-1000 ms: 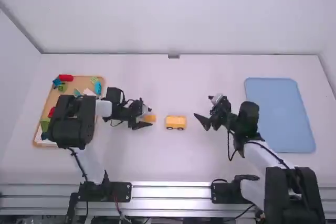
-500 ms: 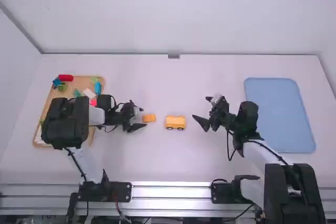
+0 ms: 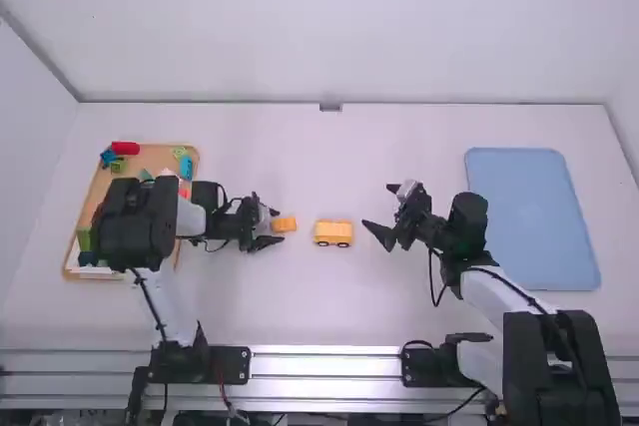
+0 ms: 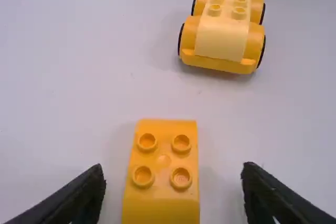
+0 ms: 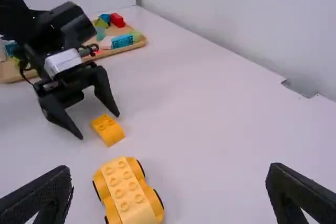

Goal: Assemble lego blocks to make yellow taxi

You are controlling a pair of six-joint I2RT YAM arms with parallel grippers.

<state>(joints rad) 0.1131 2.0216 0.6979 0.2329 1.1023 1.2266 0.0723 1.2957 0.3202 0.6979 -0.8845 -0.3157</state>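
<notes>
My left gripper (image 3: 272,226) stands open at the near end of a small yellow block (image 3: 285,224), which lies between its spread fingers. In the left wrist view that block (image 4: 164,174), with studs on top and a rounded end, sits between the fingertips of my left gripper (image 4: 173,187), with a gap on each side. The yellow car base (image 3: 333,232) stands on wheels just right of the block, apart from it. My right gripper (image 3: 377,213) is open and holds nothing, right of the car base; in the right wrist view my right gripper (image 5: 168,182) has its fingers wide apart.
A wooden tray (image 3: 155,159) of coloured blocks lies at the left, partly under the left arm. A blue tray (image 3: 532,218) lies at the right. The wall stands behind the table.
The left gripper backed off leftward from the small yellow block, then came a little back toward it. The right gripper has shifted slightly left. Block and car base have stayed put lately.
</notes>
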